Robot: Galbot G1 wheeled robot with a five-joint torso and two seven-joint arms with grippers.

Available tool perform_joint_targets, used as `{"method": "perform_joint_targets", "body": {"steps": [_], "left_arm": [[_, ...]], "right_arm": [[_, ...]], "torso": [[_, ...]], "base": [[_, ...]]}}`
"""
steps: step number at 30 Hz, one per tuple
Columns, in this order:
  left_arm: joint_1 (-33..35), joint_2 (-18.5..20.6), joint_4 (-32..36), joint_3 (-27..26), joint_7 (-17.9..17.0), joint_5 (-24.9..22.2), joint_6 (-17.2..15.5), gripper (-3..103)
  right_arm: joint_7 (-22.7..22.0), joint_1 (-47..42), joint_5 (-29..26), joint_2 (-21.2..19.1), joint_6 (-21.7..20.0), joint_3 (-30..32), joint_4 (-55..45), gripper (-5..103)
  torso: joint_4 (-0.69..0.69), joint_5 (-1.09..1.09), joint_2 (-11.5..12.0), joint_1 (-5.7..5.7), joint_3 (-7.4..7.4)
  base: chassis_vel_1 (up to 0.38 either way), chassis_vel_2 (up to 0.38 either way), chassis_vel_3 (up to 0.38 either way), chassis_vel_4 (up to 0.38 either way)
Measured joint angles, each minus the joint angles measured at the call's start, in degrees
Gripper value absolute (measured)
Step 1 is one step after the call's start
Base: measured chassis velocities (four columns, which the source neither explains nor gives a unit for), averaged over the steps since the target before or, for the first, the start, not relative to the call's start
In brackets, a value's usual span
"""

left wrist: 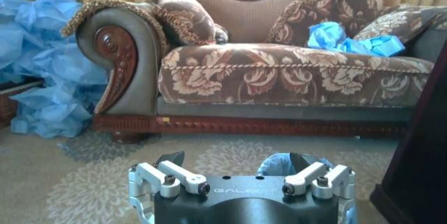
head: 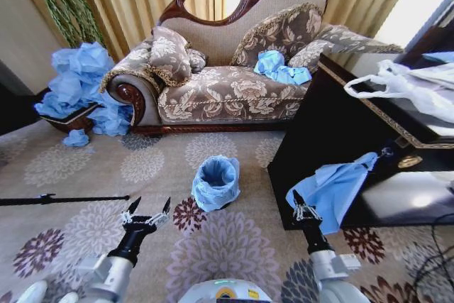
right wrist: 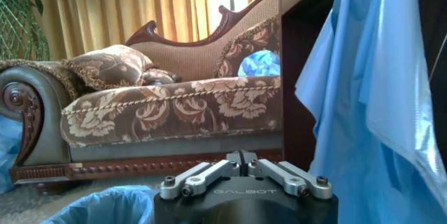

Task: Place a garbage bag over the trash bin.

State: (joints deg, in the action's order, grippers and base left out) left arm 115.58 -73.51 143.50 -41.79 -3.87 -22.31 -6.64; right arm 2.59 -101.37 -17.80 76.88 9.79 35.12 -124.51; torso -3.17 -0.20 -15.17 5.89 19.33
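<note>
1. The left gripper [head: 147,211] hovers low over the patterned carpet [head: 85,232] with its fingers spread wide apart and nothing between them.
2. The right gripper [head: 303,212] has its fingers drawn together; in the right wrist view [right wrist: 241,157] the tips meet, and it is hard to tell whether they pinch any plastic.
3. Just beside and above the right gripper hangs a light-blue garbage bag [head: 335,188], draped off the front edge of the dark desk [head: 340,133] and down its side toward the carpet.
4. In the right wrist view the same bag [right wrist: 370,93] hangs as a long sheet close to the fingers.
5. The trash bin [head: 216,182] stands on the carpet between the two grippers and a little farther out, nearer the left one. It is already wrapped in crinkled blue plastic, rim and sides covered.
6. A white plastic bag [head: 397,86] lies on the desk top near its left edge.
7. Beyond the bin stands a floral sofa [head: 227,83], with a crumpled blue bundle [head: 280,69] on its seat.
8. A heap of blue bags [head: 81,86] sits beside the sofa's scrolled arm.
</note>
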Motion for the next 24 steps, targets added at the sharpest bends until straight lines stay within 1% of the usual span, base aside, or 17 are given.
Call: {"method": "perform_joint_targets", "body": {"steps": [5, 24], "left_arm": [[-0.6, 0.2, 0.0, 0.4, 0.1, 1.1, 0.0, 100], [-0.6, 0.2, -0.2, 0.5, 0.1, 1.2, 0.1, 100]], "right_arm": [[0.0, -0.2, 0.0, 0.1, 0.5, 0.3, -0.6, 0], [-0.3, -0.4, 0.2, 0.1, 0.6, 0.1, -0.9, 0]], "torso": [[0.0, 0.0, 0.0, 0.0, 0.0], [0.0, 0.0, 0.0, 0.0, 0.0]], "base": [[0.0, 0.0, 0.0, 0.0], [0.0, 0.0, 0.0, 0.0]]}}
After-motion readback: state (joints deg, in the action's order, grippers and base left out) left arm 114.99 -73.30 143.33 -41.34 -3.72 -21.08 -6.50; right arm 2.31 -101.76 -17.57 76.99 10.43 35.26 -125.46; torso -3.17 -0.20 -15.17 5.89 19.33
